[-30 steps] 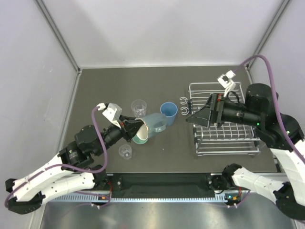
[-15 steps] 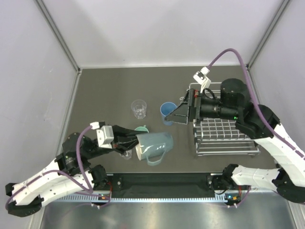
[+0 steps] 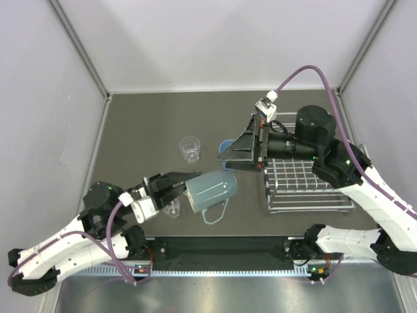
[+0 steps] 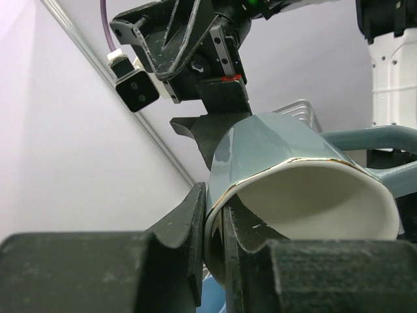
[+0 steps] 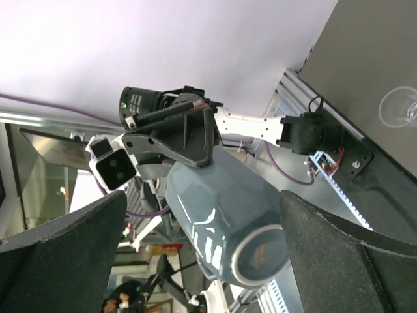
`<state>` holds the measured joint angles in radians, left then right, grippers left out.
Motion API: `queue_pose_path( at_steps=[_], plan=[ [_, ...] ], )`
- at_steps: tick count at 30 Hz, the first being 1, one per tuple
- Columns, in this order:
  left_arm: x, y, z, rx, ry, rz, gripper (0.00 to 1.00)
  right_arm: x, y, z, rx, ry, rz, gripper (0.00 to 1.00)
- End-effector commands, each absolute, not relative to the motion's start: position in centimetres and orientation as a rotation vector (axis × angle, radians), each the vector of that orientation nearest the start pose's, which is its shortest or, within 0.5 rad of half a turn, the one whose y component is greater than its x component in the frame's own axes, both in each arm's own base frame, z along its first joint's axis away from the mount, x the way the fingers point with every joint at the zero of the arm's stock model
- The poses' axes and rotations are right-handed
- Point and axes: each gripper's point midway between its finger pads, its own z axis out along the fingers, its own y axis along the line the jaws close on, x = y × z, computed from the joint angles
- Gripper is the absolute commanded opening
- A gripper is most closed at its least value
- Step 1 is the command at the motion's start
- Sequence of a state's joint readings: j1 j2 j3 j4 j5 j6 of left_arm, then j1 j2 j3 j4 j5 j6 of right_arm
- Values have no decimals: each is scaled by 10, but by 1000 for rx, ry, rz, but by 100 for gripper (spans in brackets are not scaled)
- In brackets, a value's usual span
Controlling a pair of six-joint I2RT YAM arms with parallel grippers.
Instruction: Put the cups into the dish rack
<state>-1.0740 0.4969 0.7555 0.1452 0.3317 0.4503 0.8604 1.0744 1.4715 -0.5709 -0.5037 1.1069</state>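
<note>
Left claw (image 3: pixel 188 178) grips the teal-green mug (image 3: pixel 212 190) aloft, right claw (image 3: pixel 225 156) wide open facing it; dish rack (image 3: pixel 309 207) not yet loaded.

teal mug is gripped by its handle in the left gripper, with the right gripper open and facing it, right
Not quite. The left gripper pinches the teal mug by its rim, one finger inside and one outside; the handle sticks out free, as the left wrist view shows. The right gripper is indeed open and facing it.
</note>
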Motion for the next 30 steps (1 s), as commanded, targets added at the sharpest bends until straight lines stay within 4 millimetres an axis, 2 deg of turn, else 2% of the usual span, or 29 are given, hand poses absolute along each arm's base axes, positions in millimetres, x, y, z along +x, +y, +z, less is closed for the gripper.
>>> queue_pose_path(
  at_steps=[1,6,10,14,17,21,30],
  plan=[
    [79,-217,496,887,422,-621,0,94,312,453,-260,2110,1851,100],
    [83,-218,501,868,417,-601,0,86,317,444,-341,2132,1854,100],
    [85,-216,503,846,421,-599,0,85,313,434,-363,2152,1808,100],
    [84,-212,505,828,420,-605,0,90,305,410,-373,2221,1675,100],
    [80,-204,511,798,399,-614,0,94,298,403,-380,2233,1596,100],
    [77,-196,518,761,380,-618,0,92,294,408,-397,2207,1601,100],
    [77,-201,524,740,356,-635,0,69,300,437,-446,2099,1862,100]
  ],
)
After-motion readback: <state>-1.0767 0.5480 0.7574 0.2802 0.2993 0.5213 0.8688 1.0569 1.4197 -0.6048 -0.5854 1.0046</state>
